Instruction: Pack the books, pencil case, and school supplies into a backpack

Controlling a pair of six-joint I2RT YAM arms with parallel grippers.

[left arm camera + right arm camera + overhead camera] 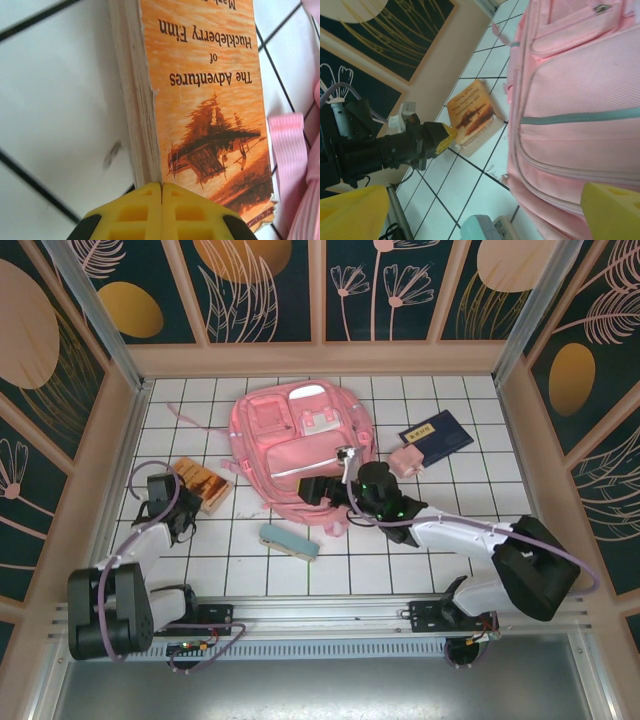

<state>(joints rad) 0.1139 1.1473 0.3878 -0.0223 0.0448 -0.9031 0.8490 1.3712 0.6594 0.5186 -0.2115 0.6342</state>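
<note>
Backpack (300, 435) lies flat in the middle of the table (480, 530), front pockets up and no opening showing, so I judge nothing can go in until it is unzipped. Right gripper (318, 490) sits at its near edge with jaws spread wide. In the wrist view the pink fabric lies between the two yellow fingers (612, 210), placed, I judge, to take hold of the bag or steady it.

Orange book (210, 100) lies flat just left of the bag, beside a pink strap (287, 150). Left gripper (161, 200) is at that book's near edge with its tips pressed together and nothing between them. Closed for now, it looks set to open and then grasp the book. Whether the tips touch the cover I cannot tell.

Pencil case (290, 540) lies in front of the bag, between the two arms. Navy books (437, 437) and the small pink supply item (407, 460) lie to the bag's right, the item just beside the books. All of these are outside the bag, so packing looks barely begun
</note>
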